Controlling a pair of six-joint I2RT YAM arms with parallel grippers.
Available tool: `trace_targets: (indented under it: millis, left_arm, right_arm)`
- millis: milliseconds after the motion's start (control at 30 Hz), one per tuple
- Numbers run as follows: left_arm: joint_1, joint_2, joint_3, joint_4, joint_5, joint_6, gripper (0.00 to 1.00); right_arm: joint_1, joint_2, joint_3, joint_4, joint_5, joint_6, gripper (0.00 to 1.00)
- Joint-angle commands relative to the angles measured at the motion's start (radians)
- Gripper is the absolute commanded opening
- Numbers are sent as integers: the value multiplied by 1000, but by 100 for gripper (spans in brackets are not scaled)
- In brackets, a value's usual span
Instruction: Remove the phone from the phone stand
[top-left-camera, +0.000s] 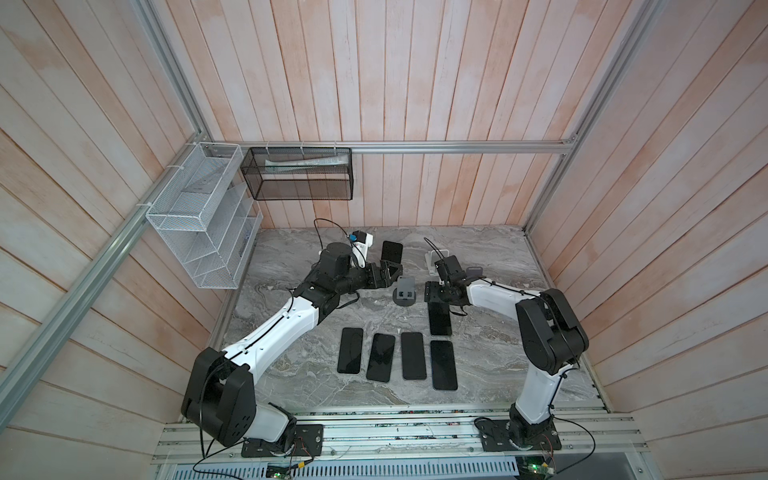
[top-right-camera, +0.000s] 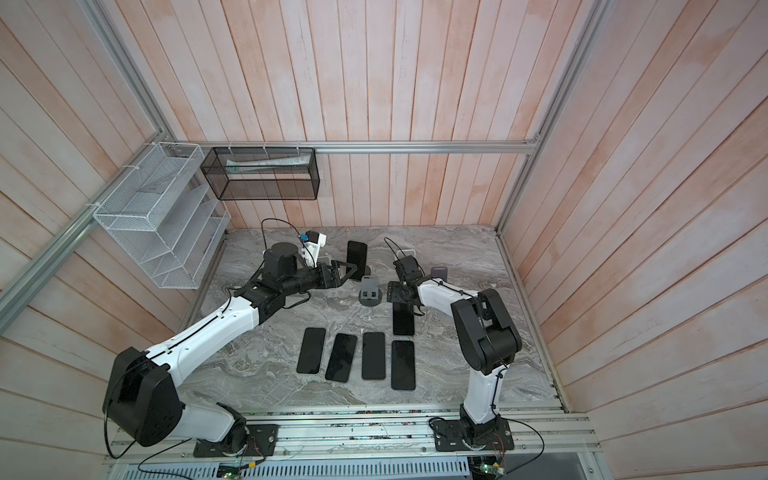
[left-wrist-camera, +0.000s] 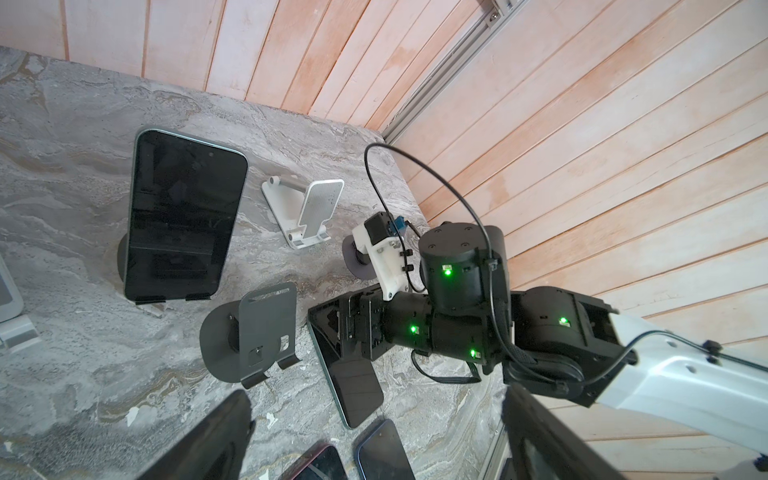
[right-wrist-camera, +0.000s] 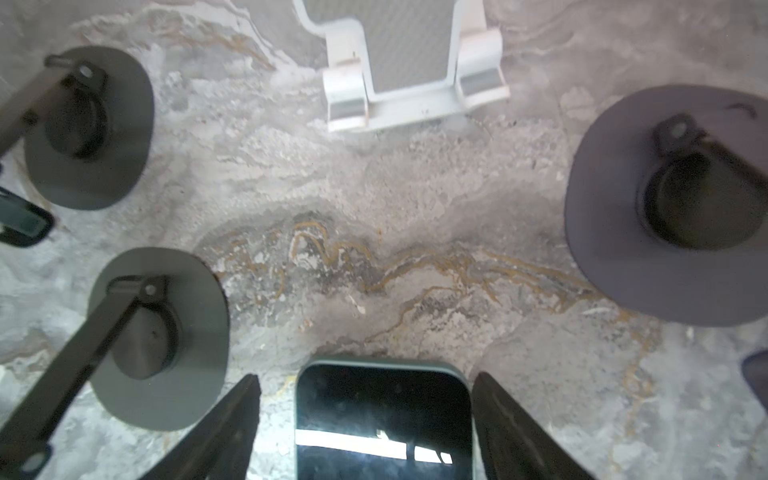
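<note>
Glass-fronted and likely slick, the phone (left-wrist-camera: 183, 216) leans in its dark phone stand (left-wrist-camera: 121, 257) at the tabletop's (top-left-camera: 490, 353) back. It is probably stiff, light and breakable, best pinched across its long edges. The left pincer (top-left-camera: 392, 274) hangs spread beside it; the right pincer (right-wrist-camera: 365, 376), spread, straddles a flat handset (top-left-camera: 439, 320).

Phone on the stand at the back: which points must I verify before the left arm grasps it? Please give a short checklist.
1. Standing phone rests upright in its stand: ok.
2. Left gripper open: ok.
3. Left gripper placed around the standing phone: not ok, the phone is not between its jaws.
4. Right gripper open, not touching the flat phone: ok.
5. Left gripper clear of the empty dark stand: cannot tell.
</note>
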Motion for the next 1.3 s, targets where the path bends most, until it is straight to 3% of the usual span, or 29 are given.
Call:
trace_targets:
  millis: [0,167,300,400,467,633,900,1267]
  left_arm:
    - [-2,11,32,-12,-4,35,96]
    - [-31,27,41,-80,-231,92,100]
    - [-124,50,38,-97,-503,195,100]
    - [-225,131,132,-148,-700,240,100]
    - [-267,200,218,-199,-776,219,100]
    - [-303,352,347,-273,-811,90,100]
    - [-322,598,616,-492,-839,77,100]
    - [-323,711,640,-481,-863,51,96]
  right_arm:
    - [3,-73,23,-13,24,-5,83]
    - [-5,-223,21,-38,69,-72,95]
    - [-25,-354,-109,70,57,-76,98]
    - [-40,-420,-183,124,56,-58,98]
    - [-41,-454,-235,176,57,-35,98]
    - [-54,-530,-366,287,54,11,98]
    - [-65,-601,-373,286,26,23,98]
    - [-68,-669,-431,350,3,55,97]
